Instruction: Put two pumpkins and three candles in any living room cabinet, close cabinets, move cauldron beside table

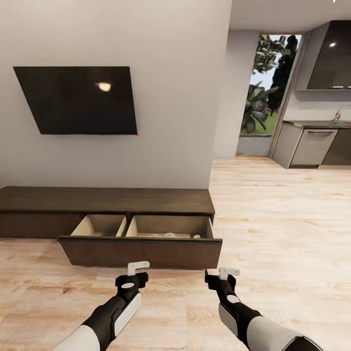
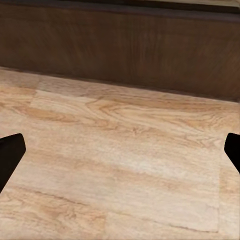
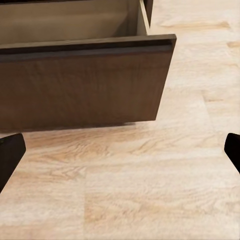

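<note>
My head view is evenly bright and sharp. A ceiling light glares on the black wall-mounted television screen (image 1: 80,100); daylight enters the tall glazed doorway (image 1: 267,92). Both wrist views render the light wooden plank floor (image 2: 120,165) soft and blurred.

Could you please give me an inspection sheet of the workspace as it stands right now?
Surface: light wood floor, bare in front of the robot.
Job's things: cabinet against the wall, its wide drawer pulled out; contents too small to tell.
Clutter: nothing seen.
Grippers: left tool and right tool both open, empty, hovering near the drawer front.
Cables: nothing seen.
Surroundings: wall television, grey kitchen units, window.
</note>
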You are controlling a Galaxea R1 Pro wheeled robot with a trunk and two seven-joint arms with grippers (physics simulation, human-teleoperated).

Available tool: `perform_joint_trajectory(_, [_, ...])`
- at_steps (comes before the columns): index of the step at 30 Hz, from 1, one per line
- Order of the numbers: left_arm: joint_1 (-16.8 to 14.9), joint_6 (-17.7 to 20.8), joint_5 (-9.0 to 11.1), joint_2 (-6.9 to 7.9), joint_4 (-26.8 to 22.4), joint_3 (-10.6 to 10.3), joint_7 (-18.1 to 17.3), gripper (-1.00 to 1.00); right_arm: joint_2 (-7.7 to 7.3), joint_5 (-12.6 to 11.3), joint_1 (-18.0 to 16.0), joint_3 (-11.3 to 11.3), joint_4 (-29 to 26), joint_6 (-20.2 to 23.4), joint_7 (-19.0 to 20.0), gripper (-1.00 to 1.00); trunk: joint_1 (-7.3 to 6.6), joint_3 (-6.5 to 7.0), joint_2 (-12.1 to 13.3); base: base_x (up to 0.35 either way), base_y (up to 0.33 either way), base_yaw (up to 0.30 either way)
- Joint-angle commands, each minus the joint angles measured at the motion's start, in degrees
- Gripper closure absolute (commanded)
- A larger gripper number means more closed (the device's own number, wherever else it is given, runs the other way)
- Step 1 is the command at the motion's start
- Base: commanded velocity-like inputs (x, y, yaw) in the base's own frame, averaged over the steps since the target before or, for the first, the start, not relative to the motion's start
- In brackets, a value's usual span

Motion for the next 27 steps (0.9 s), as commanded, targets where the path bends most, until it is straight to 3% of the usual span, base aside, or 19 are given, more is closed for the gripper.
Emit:
perform_joint_trajectory(1, [-0.06, 0.23, 0.27, 0.05, -0.09, -0.29, 0.45, -1.0, 0.0, -0.35, -0.05, 0.5, 0.03, -0.18, -0.29, -1.0, 0.22, -0.24, -0.45, 0.0, 0.0, 0.0])
perform_joint_trajectory(7, [-0.06, 0.17, 0.27, 0.03, -0.09, -0.29, 0.45, -1.0, 0.02, -0.35, -0.05, 0.5, 0.03, -0.22, 0.12, -1.0, 1.54, -1.32, -2.85, 0.0, 0.0, 0.0])
perform_joint_trajectory(13, [-0.06, 0.17, 0.27, 0.05, -0.09, -0.29, 0.45, -1.0, -0.05, -0.62, -0.05, 0.42, 0.03, -0.3, 4.7, -1.0, 2.86, -2.39, -5.26, 0.0, 0.0, 0.0])
perform_joint_trajectory(20, [-0.06, 0.15, 0.27, 0.01, -0.09, -0.36, 0.44, -1.0, -0.07, -0.87, -0.05, 0.41, 0.03, -0.31, 5.27, -1.0, 4.39, -3.65, -8.07, 0.0, 0.0, 0.0])
perform_joint_trajectory(27, [-0.06, 0.11, 0.27, 0.12, -0.09, -3.38, 0.41, -1.0, -0.07, -0.82, -0.05, 0.41, 0.0, -0.46, 5.29, -1.0, 5.93, -4.91, -10.87, 0.0, 0.0, 0.0])
